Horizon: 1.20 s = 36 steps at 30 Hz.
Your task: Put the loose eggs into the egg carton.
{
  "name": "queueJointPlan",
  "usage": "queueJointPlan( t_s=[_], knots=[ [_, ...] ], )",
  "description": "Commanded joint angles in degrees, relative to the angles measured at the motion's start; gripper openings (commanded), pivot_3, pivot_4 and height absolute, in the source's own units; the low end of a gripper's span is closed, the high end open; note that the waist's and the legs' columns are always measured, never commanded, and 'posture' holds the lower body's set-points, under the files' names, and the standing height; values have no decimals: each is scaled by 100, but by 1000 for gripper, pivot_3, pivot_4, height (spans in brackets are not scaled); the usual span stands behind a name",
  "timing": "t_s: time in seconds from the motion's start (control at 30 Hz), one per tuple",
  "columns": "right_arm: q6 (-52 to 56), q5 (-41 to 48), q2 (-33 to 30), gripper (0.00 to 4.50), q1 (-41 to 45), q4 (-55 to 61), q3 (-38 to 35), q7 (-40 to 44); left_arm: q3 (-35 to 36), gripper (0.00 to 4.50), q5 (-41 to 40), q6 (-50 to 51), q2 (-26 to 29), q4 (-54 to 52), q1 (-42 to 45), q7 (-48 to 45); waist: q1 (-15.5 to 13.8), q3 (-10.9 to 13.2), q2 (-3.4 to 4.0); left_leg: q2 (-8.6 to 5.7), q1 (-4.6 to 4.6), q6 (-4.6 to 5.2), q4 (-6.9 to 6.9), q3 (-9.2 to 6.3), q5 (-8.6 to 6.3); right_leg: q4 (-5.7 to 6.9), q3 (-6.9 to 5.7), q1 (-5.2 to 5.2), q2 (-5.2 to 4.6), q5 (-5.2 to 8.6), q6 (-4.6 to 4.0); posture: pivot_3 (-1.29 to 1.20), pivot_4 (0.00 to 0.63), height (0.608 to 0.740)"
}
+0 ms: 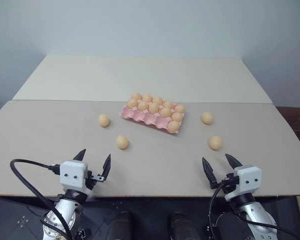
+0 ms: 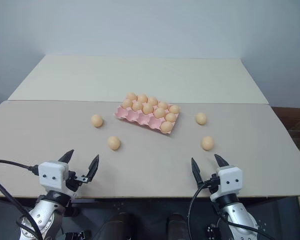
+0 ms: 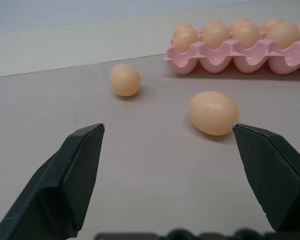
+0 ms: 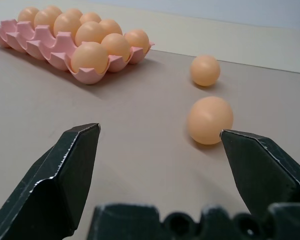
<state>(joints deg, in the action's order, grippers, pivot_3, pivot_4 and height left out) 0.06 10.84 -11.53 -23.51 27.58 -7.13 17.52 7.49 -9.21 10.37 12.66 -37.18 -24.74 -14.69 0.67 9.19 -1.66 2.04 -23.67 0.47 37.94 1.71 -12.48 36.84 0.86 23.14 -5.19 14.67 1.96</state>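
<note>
Both pincers are spread wide and holding nothing. The left gripper (image 1: 94, 161) sits at the lower left of the head view, the right gripper (image 1: 221, 164) at the lower right, each hovering over the near edge of the table (image 1: 155, 170) and touching none of the eggs. Their fingers (image 3: 70, 175) are matte black wedges, chunky at the base and tapering to blunt tips.

The egg carton (image 1: 152, 115) is just above centre frame: a pink moulded tray with scalloped edges, sitting a bit diagonal. Most cups hold eggs, but the near row shows empty cups.

Four loose eggs lie on the table, smooth, pale orange-tan. Two are left of the carton: one (image 1: 104, 120) close beside it, one (image 1: 122, 142) lower, nearer the left gripper. Two are on the right: one (image 1: 207, 118) level with the carton, one (image 1: 215, 143) just ahead of the right gripper.

The tabletop is plain matte beige.
</note>
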Motion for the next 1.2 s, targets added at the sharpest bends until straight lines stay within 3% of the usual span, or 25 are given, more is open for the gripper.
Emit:
queueJointPlan(
  t_s=[0.03, 0.57, 0.73, 0.93, 1.2],
  knots=[
    [-176, 32, -21, 4500, -21, 105, -15, 33, -56, 4457, 22, -10, 128, -294, -82, -94, 0, 0, 0, 0, 0, 0, 0, 0, 0, 0, 0, 0, 0, 0, 0, 0, 150, 740],
    [-58, 135, -178, 4500, -127, 181, -95, 236, -323, 4457, 81, -142, 304, -292, -17, -288, -1, -1, 1, 0, 1, 0, 0, -1, 0, 0, 0, 0, -1, 2, -2, 0, 150, 740],
    [333, 266, -126, 4500, -164, 589, -150, 0, -289, 4457, -88, 185, 710, -277, 276, -663, -4, -4, 6, 1, 1, 0, 0, 0, 0, 3, 0, 1, 0, 2, -3, 0, 150, 740],
    [2051, 728, 14, 4500, 369, 1385, -174, -843, -269, 4457, -798, 675, 1363, -350, 989, -1428, -1, -5, 8, 3, 4, 0, 0, -7, 0, 10, 1, 2, 1, -1, 0, 0, 150, 740],
    [4503, 50, -337, 4500, 1860, 1670, -26, -1845, -438, 4457, -1292, 1057, 2325, -125, 2008, -2439, 3, -5, 10, -2, 6, 0, 0, 0, 1, 17, 0, 2, 4, -13, 23, 0, 150, 740]
  ],
)
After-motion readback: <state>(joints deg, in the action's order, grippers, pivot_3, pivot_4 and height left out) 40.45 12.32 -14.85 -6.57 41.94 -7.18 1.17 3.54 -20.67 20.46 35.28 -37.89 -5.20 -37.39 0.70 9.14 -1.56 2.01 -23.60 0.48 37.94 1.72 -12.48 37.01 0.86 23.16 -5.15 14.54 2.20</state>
